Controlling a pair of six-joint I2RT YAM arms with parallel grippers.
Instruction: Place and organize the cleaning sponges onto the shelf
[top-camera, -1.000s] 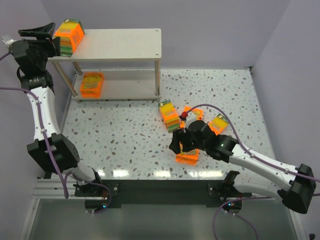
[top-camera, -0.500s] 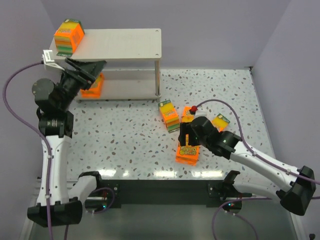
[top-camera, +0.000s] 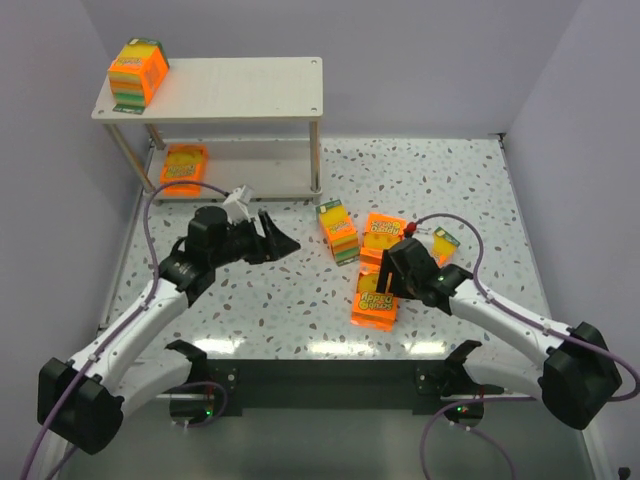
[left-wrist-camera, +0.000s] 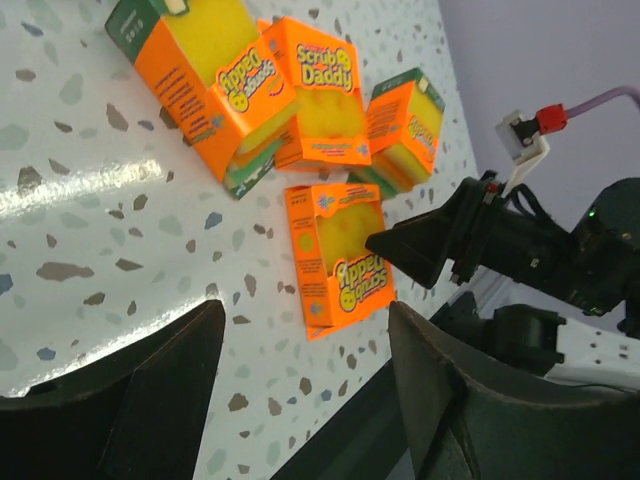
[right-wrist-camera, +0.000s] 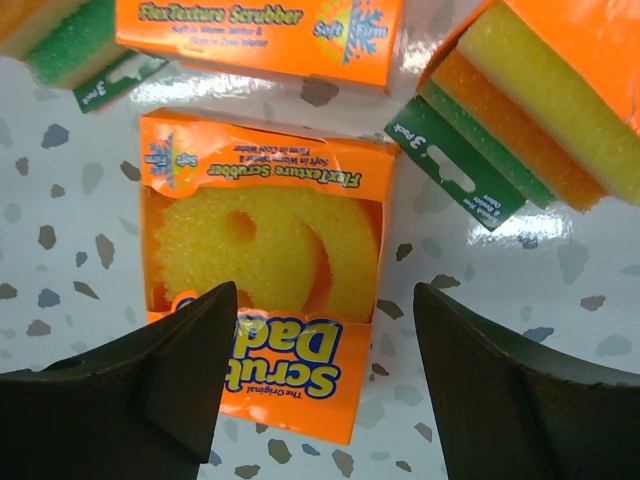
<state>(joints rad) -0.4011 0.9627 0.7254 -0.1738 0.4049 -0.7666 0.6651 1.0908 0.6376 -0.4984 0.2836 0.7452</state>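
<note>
Above flat pack (right-wrist-camera: 265, 255), right hand (right-wrist-camera: 325, 288) agape

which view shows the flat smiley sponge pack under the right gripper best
Right wrist: the flat smiley pack sits large and centred, print readable, framed by the right gripper's open fingers. Top external shows it small, partly hidden by that gripper. Left wrist shows it slanted, farther off.

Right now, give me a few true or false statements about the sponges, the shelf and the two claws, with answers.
1. A thick sponge pack sits on the top board of the shelf. True.
2. The shelf's lower board holds nothing. False: a flat sponge pack lies on it.
3. The right claw is open over a Scrub Daddy pack on the table. True.
4. The left claw grips a sponge pack. False: it is open and empty.
</note>
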